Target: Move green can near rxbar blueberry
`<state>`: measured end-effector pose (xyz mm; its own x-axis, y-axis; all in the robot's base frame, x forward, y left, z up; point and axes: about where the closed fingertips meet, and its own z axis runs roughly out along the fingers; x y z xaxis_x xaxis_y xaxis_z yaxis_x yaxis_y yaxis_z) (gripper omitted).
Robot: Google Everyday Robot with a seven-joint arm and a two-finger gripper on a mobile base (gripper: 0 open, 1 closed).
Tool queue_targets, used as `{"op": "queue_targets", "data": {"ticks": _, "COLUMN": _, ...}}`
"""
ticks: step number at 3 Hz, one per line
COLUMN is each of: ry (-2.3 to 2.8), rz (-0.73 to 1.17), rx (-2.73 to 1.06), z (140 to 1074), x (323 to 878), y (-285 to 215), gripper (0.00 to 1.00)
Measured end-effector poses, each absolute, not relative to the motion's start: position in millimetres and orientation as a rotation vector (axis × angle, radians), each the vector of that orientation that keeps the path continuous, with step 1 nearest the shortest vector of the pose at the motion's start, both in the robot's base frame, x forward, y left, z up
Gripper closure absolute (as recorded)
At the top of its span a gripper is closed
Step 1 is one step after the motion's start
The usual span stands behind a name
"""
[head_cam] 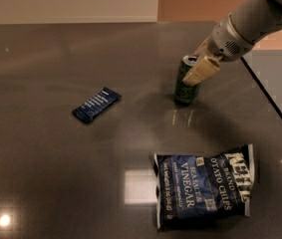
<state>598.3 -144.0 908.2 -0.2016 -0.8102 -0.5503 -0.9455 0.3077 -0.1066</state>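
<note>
Reading from the end effector [198, 67]: it's at the upper part of the green can [185, 86], with the arm up and to the right of it. You can't tell from this view how far it's closed or whether it has a real hold. The can stands upright on the bench [56, 183], right of centre. The rxbar blueberry [96, 104] lies flat well to the left and slightly nearer the camera, long axis diagonal. So your carry is a leftward traverse. My call: verify the grasp before lifting. The chips bag [205, 190] sits nearer the camera, off that path.
</note>
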Motion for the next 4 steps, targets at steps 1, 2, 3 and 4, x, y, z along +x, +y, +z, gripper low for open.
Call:
{"op": "queue_targets", "data": {"ticks": 1, "ry": 1.993, "rz": 0.427, "rx": -1.625, "z": 912, "x": 594, "y": -101, "gripper": 1.00}}
{"op": "queue_targets", "data": {"ticks": 2, "ry": 1.955, "rz": 0.473, "rx": -1.665, "z": 910, "x": 591, "y": -77, "gripper": 1.00}}
{"op": "queue_targets", "data": {"ticks": 3, "ry": 1.907, "rz": 0.518, "rx": -1.723, "z": 907, "x": 585, "y": -47, "gripper": 1.00}}
{"op": "queue_targets", "data": {"ticks": 4, "ry": 1.862, "rz": 0.554, "rx": -1.772, "z": 905, "x": 580, "y": -23, "gripper": 1.00}}
